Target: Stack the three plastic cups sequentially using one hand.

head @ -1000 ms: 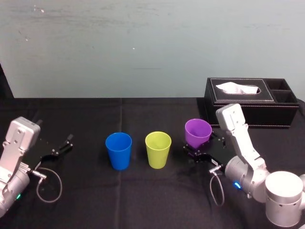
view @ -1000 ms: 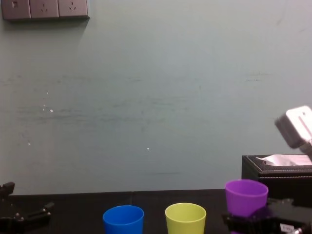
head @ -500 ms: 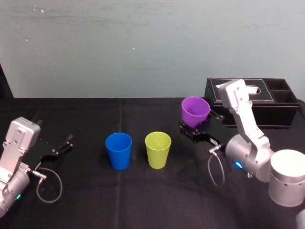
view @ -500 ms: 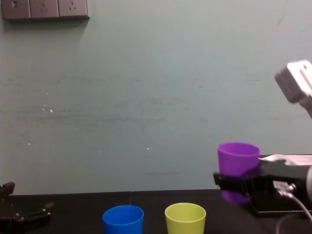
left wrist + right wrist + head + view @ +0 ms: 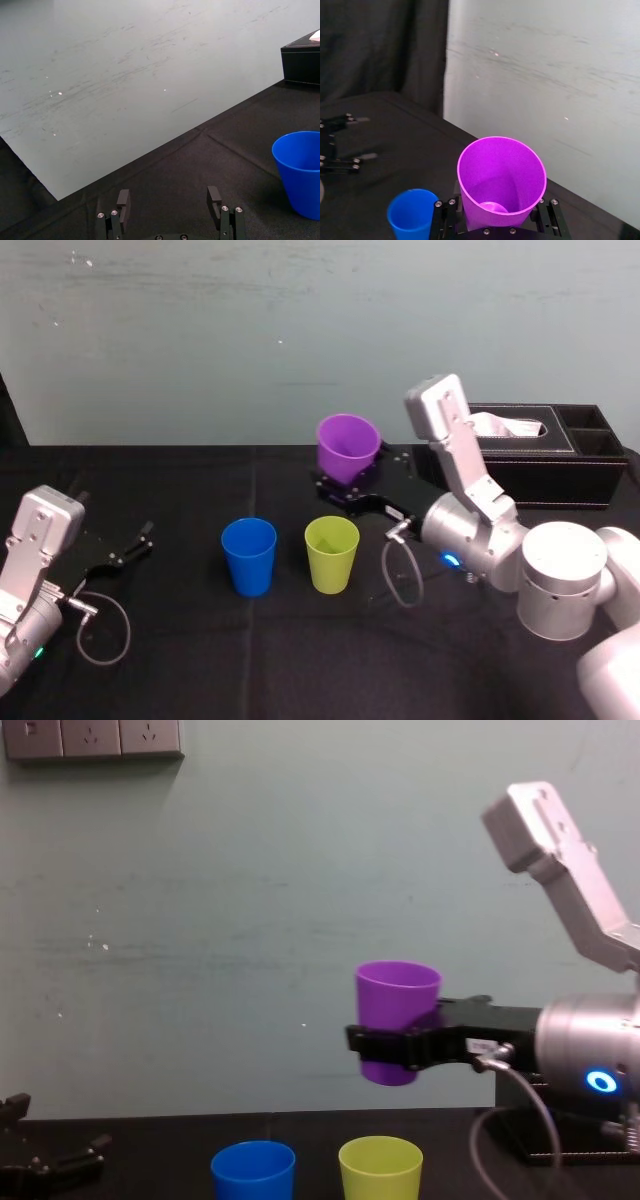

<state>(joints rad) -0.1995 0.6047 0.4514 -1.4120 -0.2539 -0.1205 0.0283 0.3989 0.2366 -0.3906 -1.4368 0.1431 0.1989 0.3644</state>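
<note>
Clamps the purple cup (image 5: 348, 445) by its lower wall with the right gripper (image 5: 343, 483), upright and aloft, centre of the head view, above the yellow-green cup (image 5: 331, 553). Blue cup (image 5: 249, 555) just left of that. Left gripper (image 5: 125, 550) parked lower left, fingers spread, empty.

Lab test bench, black-draped table (image 5: 300, 660), bare pale wall (image 5: 250, 340), wall sockets (image 5: 92, 738)

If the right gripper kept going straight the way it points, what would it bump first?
Probably nothing nearby. The right gripper, shut on the purple plastic cup, points toward the robot's left, above the yellow-green plastic cup and blue plastic cup. Its way looks free, though depth is unclear.
</note>
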